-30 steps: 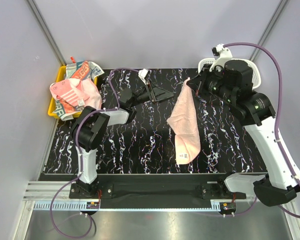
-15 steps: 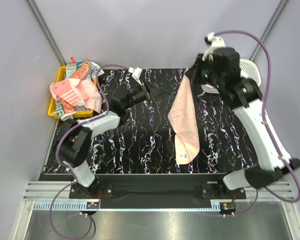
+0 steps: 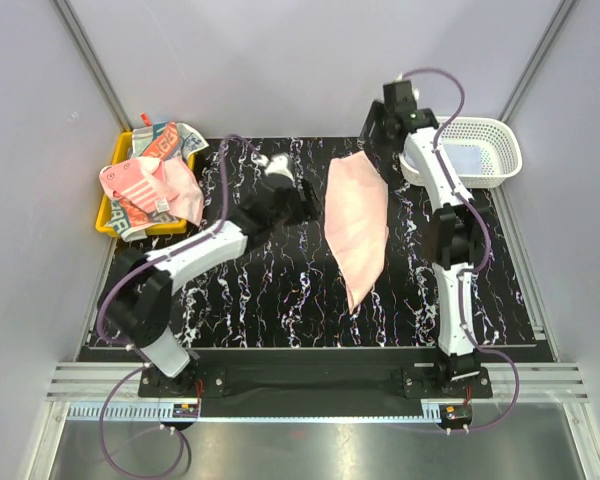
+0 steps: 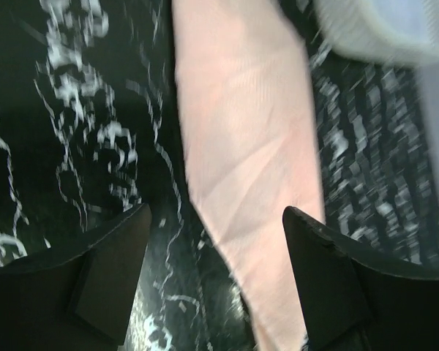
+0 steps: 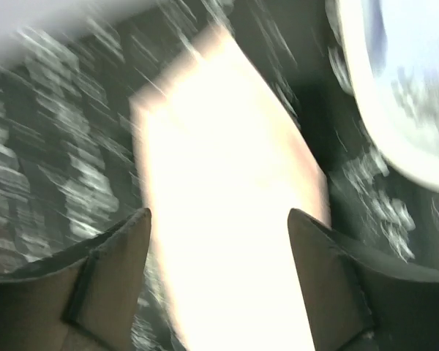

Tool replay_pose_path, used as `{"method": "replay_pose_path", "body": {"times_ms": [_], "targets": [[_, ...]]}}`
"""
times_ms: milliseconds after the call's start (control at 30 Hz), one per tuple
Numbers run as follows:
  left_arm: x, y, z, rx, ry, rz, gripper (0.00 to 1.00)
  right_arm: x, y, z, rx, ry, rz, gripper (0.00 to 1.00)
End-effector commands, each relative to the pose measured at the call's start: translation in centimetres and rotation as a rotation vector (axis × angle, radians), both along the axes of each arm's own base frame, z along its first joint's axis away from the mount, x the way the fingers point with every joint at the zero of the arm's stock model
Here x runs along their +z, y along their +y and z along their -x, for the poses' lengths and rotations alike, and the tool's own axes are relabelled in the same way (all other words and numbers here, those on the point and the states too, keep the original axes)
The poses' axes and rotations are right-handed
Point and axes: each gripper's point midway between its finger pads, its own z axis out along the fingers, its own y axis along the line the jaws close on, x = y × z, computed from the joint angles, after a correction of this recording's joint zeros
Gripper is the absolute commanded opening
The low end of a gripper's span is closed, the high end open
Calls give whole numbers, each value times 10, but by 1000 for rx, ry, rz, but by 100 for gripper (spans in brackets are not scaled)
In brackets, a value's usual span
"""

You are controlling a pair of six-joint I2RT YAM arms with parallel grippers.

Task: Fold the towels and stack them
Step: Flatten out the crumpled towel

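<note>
A plain pink towel lies flat and lengthwise on the black marbled table, tapering to a point at its near end. My right gripper hangs open above the towel's far end. In the right wrist view the towel glares white below the open right gripper, and nothing is pinched. My left gripper stands open just left of the towel. In its wrist view the towel runs under the open left gripper. More towels, pink striped and lettered, are heaped in the yellow tray.
The yellow tray sits at the table's far left edge. A white lattice basket stands at the far right, also seen as the basket and basket in the wrist views. Grey walls close in on three sides.
The right gripper opened and let go of the pink towel, which dropped from hanging to lying flat. The right arm swung to the far edge. The left gripper moved down and slightly left.
</note>
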Motion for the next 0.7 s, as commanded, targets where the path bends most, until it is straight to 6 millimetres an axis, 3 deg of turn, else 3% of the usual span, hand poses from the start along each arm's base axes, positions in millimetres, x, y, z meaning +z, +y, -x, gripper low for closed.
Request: {"method": "replay_pose_path", "body": {"times_ms": [0,33,67,100,167,200,233,267,300,333,400,433,500,533,567,667], "targets": [[-46,-13,21,-35,80,-198,79,34,-21,32,-63,-72,56,84],[-48,-26,33,-58,73,-223,79,-1,-29,50,-71,-3,77,86],[-55,-29,41,-67,86,-250,79,28,-35,62,-83,-66,62,87],[-62,-34,54,-82,101,-270,79,33,-41,68,-93,-82,63,88],[-74,-37,72,-123,127,-262,79,31,-51,95,-106,-72,85,88],[-72,-53,84,-175,132,-206,79,30,-56,101,-125,-84,93,88],[-76,-59,93,-211,145,-188,79,4,-61,117,-131,-35,108,88],[-79,-63,102,-227,160,-192,79,16,-64,124,-146,-77,89,87],[-80,-74,115,-251,157,-196,79,9,-67,132,-154,-69,85,86],[-81,-79,122,-269,164,-188,79,-11,-70,149,-153,-29,88,80],[-85,-91,139,-298,192,-147,79,-24,-68,158,-154,-22,60,71],[-88,-94,144,-303,199,-141,77,-41,-70,171,-158,11,61,64],[-93,-100,156,-310,206,-129,76,-49,-71,179,-164,14,53,57],[-97,-100,160,-311,212,-133,76,-64,-74,189,-170,42,61,54],[-97,-105,161,-319,207,-119,75,-67,-74,192,-172,43,57,47],[-96,-119,175,-368,205,-90,74,-88,-73,198,-163,86,61,40]]}}
